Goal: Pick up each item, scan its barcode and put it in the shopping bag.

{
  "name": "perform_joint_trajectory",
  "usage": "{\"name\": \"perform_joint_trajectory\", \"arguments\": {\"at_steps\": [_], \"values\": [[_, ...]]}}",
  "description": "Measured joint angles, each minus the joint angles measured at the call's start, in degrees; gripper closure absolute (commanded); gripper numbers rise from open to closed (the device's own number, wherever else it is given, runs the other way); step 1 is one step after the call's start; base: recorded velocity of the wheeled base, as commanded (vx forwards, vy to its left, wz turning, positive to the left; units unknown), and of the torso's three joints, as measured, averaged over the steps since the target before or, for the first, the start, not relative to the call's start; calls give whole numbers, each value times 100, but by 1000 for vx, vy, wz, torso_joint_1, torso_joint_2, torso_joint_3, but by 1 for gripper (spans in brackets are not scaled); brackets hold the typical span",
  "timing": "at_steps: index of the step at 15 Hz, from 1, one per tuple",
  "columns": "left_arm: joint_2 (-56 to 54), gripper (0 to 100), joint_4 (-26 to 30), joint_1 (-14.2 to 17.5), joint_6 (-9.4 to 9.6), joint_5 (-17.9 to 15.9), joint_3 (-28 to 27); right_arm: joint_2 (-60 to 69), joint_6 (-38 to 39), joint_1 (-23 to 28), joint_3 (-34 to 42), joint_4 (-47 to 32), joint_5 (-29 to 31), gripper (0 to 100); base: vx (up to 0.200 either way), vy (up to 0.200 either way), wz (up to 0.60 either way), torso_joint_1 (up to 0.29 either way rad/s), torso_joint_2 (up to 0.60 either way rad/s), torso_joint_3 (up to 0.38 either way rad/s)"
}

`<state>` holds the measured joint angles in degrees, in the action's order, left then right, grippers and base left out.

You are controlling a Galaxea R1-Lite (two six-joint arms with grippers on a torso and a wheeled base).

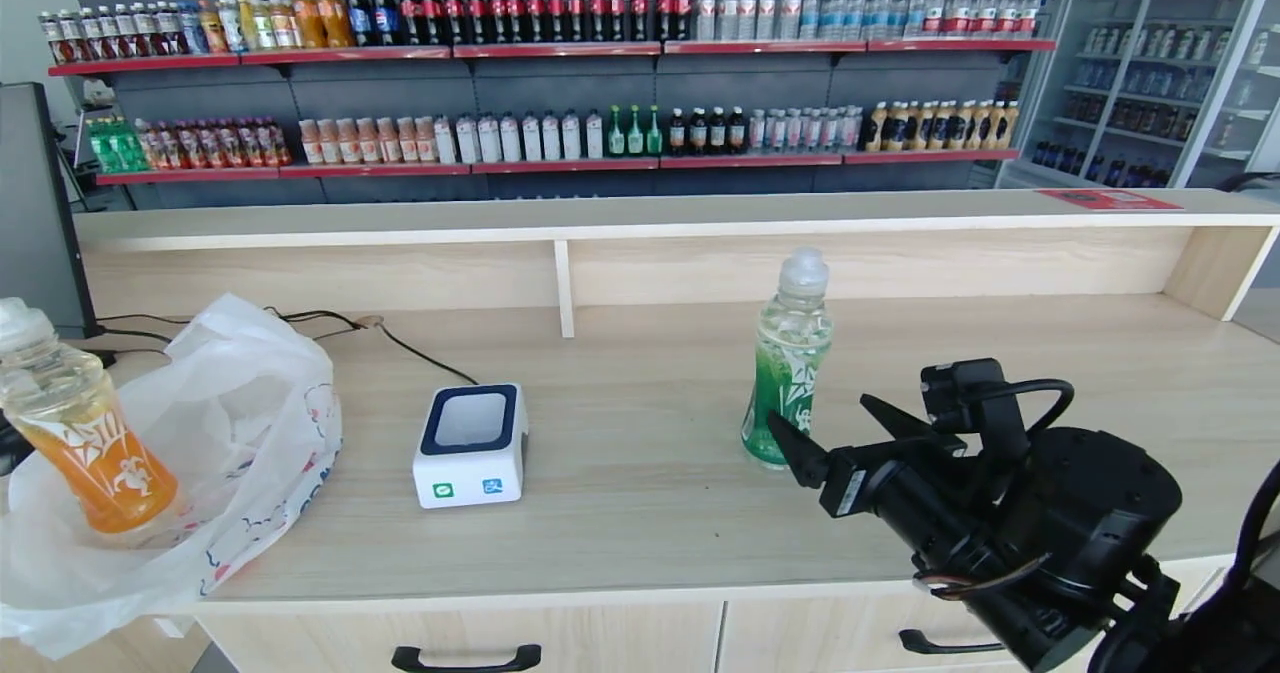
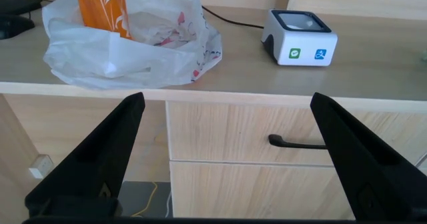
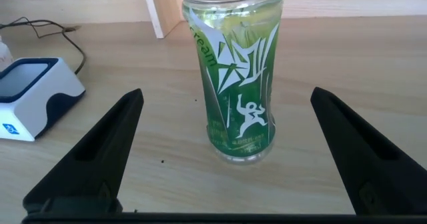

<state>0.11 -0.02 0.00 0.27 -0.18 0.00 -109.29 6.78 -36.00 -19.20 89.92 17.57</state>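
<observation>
A green-labelled bottle (image 1: 787,363) (image 3: 237,84) with a clear cap stands upright on the wooden counter (image 1: 640,473), right of centre. My right gripper (image 1: 820,413) (image 3: 227,94) is open just in front of it, one finger to each side and neither touching. An orange-drink bottle (image 1: 70,423) (image 2: 100,4) leans at a slant inside the white plastic shopping bag (image 1: 240,433) (image 2: 127,51) at the counter's left end. The white barcode scanner (image 1: 470,445) (image 2: 298,36) (image 3: 33,97) sits between bag and green bottle. My left gripper (image 2: 227,97) is open and empty, low in front of the counter's drawers.
A black cable (image 1: 420,353) runs from the scanner toward the back left. A raised wooden ledge (image 1: 640,218) borders the counter's far side, with drink shelves behind. Drawers with black handles (image 2: 297,143) front the counter. Bare counter lies right of the green bottle.
</observation>
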Motion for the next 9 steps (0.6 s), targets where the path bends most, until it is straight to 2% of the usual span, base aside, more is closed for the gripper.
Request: {"name": "perform_joint_trajectory", "arguments": {"at_steps": [9], "values": [[0,0,-2,-5,-2,2,0,-700,-29,194,-723,2,-6,0,0,0,0,0,0,0]]}}
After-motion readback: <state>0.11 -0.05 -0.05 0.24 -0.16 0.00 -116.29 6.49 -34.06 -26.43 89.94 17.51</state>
